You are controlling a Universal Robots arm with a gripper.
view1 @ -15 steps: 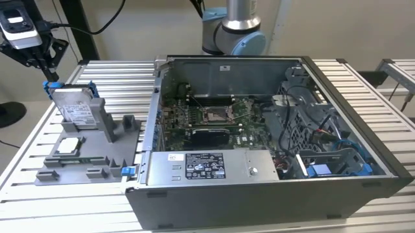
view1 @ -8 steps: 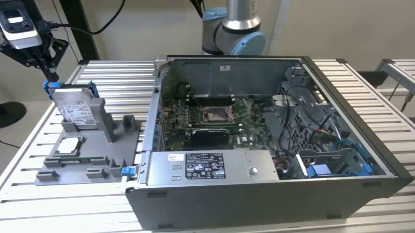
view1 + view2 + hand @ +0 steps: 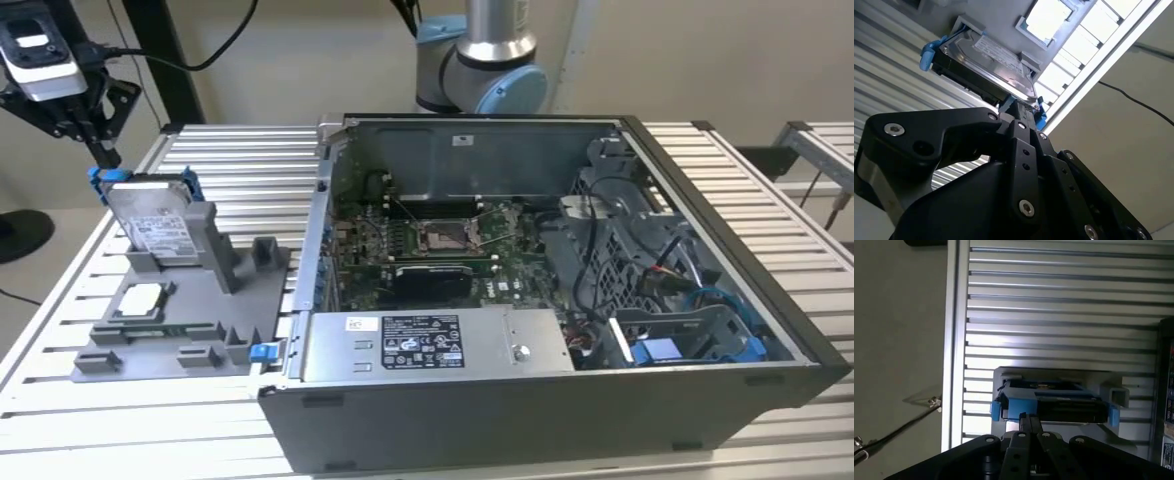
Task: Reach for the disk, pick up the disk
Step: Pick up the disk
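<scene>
One hand [image 3: 102, 158] hangs over the exterior view's left end of the worktop [image 3: 240, 160], fingers drawn together. Its tips sit at the blue bracket [image 3: 1021, 407] on the upper edge of the disk [image 3: 154, 222]. Whether they pinch the bracket cannot be told. The disk stands on edge in a grey holder [image 3: 200, 300], leaning back with its label showing, well apart from the open computer case [image 3: 561, 400]. It lies directly below the hand. In both wrist views its upper edge runs crosswise to the fingers, which meet it near one end rather than mid-span.
</scene>
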